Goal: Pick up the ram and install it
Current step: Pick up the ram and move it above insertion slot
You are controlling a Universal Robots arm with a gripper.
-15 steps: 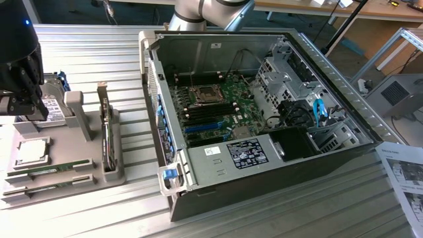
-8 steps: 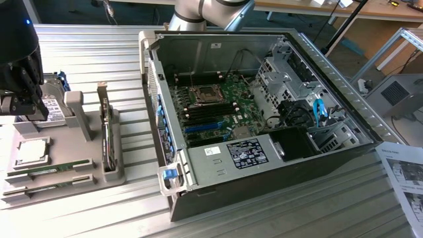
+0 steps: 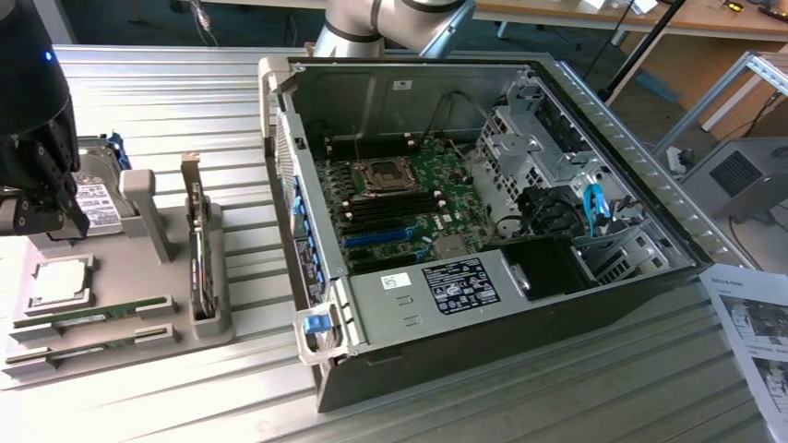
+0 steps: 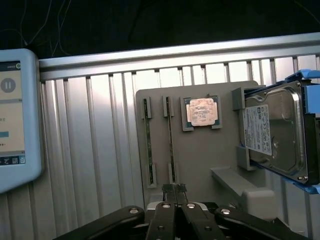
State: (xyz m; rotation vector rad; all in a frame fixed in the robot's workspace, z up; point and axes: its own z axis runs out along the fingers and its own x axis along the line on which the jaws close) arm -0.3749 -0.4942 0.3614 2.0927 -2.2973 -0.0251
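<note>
Gripper [image 4: 174,189] fingers pressed together, nothing between them. From the exterior view I see it [image 3: 43,208] hanging over the grey tray [image 3: 246,305] on that view's left, well apart from the computer case [image 3: 591,120].

Progress: pick not yet made. Two green sticks sit on edge in tray slots, side by side. I take the ram [image 4: 170,140] to be the one nearer the processor chip [image 4: 202,111], since the closed fingertips line up with it; the sticks look alike edge-on, so I can't be sure. The second stick [image 4: 146,140] lies just beside it, parallel. Neither is touched.

Install not begun: the circuit board [image 3: 407,198] lies inside the open case, and I can't tell from here which slot is free.

Orientation: the ram [image 3: 92,314] stands on its long edge, long axis flat along the tray, running roughly across the exterior view with its right end a little higher. On the wrist camera one end points at the fingertips, the other straight away from them.

Hard drive [image 4: 275,132] on the same tray, beyond the chip.
</note>
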